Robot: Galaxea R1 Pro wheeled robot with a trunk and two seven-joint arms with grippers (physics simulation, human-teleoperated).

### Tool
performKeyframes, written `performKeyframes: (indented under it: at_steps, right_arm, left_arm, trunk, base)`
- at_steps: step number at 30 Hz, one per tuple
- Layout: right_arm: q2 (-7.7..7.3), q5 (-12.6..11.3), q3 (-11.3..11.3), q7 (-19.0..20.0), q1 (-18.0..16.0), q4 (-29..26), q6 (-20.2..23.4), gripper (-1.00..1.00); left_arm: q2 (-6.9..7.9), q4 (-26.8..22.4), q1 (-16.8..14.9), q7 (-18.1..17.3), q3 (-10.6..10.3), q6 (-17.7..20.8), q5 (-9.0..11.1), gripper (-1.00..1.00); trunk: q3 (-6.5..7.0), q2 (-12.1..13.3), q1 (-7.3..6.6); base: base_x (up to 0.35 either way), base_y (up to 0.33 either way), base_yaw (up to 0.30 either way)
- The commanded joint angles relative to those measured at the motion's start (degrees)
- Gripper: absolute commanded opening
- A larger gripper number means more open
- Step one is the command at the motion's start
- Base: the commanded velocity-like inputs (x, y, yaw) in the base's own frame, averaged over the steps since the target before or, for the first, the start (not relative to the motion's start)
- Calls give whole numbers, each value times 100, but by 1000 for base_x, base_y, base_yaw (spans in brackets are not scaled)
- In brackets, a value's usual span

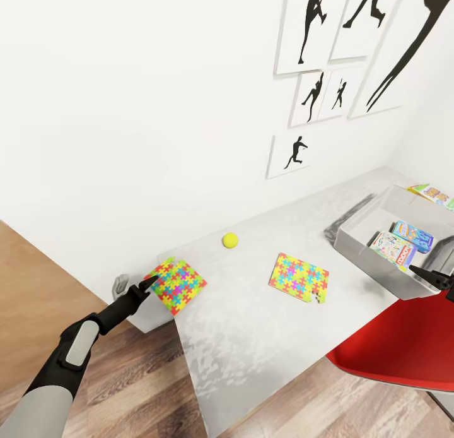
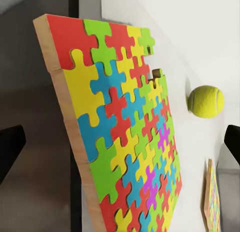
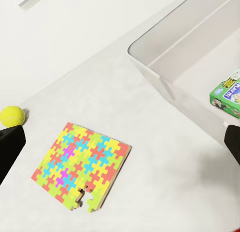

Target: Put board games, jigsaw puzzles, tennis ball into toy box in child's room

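Two jigsaw puzzles lie on the pale table [image 1: 265,337]. The near puzzle [image 1: 175,285] sits at the table's left corner, at about eight o'clock from the tennis ball [image 1: 230,240], and part of it overhangs the edge. The second puzzle [image 1: 299,277] lies flat at about four o'clock from the ball, well apart from the first, with a piece or two loose at its lower corner. The ball rests on the tabletop near the wall, between the two puzzles.

The toy box [image 1: 369,248] stands at three o'clock from the second puzzle, near the table's right end. Two board games are seen inside it: a blue one [image 1: 413,235] and a green-white-red one [image 1: 392,247]. A third printed box [image 1: 435,195] is seen beyond the far rim.

The left gripper [image 1: 149,285] is held at the near puzzle's left edge, its fingers spread apart; in the left wrist view the dark fingertips [image 2: 11,149] stand wide on either side of the puzzle's wooden edge, and nothing is gripped. Contact cannot be told.

The right gripper [image 1: 432,278] is seen at the toy box's near rim, above a red chair [image 1: 403,346]; its fingers stand apart with nothing between them.
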Motion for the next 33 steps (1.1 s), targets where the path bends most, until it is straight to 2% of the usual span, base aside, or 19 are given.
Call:
performKeyframes:
  at_steps: [1,14,33]
  right_arm:
    - [-1,-9,-5,13,-6,0,30,100]
    - [-1,-9,-5,13,-6,0,30,100]
    - [-1,-9,-5,13,-6,0,30,100]
  left_arm:
    - [-1,-1,-2,-7,11,44,28,100]
    - [2,-1,-5,-7,13,44,28,100]
    - [2,-3,-3,-7,14,44,28,100]
  trunk:
    - [-9,-10,3]
    - [-9,-10,3]
    - [-9,-10,3]
  base:
    - [0,0,-80]
    - [0,0,-128]
    - [0,0,-18]
